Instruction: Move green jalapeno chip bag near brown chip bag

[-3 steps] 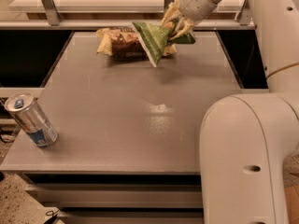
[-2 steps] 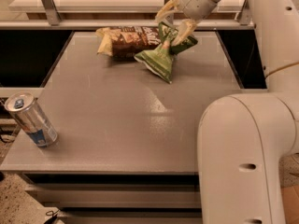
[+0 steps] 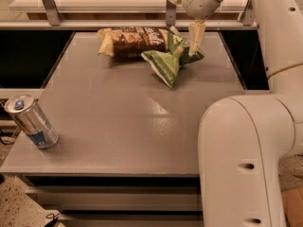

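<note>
We see the jaws over the far right of the bench (image 3: 118, 126), spread wide, gripping nothing. One finger (image 3: 195, 36) points down at the green bag (image 3: 166, 64), right at its right corner. Green bag lies on the bench, touching the right end of the brown bag (image 3: 135, 40). Can (image 3: 31, 122) sits near left.

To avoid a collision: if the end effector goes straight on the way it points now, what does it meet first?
Probably the green jalapeno chip bag, lying just below the open end effector; depth is unclear.
</note>
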`<control>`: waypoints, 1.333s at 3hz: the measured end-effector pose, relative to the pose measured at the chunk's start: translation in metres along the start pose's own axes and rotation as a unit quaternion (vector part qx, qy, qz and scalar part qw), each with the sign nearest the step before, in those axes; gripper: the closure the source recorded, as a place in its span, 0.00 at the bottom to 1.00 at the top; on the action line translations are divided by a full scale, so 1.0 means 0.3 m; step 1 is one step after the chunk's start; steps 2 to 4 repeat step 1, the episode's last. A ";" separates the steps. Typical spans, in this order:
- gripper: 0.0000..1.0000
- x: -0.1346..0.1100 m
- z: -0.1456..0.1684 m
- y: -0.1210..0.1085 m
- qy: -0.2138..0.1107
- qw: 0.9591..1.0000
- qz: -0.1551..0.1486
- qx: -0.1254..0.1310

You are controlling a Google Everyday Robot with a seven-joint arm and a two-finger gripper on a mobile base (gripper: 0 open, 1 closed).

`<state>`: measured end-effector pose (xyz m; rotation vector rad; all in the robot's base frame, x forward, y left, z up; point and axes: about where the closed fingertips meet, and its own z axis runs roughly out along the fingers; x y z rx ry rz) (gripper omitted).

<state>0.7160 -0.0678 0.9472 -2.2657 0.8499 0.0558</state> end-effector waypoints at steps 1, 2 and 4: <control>0.00 -0.012 -0.003 -0.004 -0.005 1.000 -0.003 -0.001; 0.00 -0.012 -0.003 -0.004 -0.005 1.000 -0.003 -0.001; 0.00 -0.012 -0.003 -0.004 -0.005 1.000 -0.003 -0.001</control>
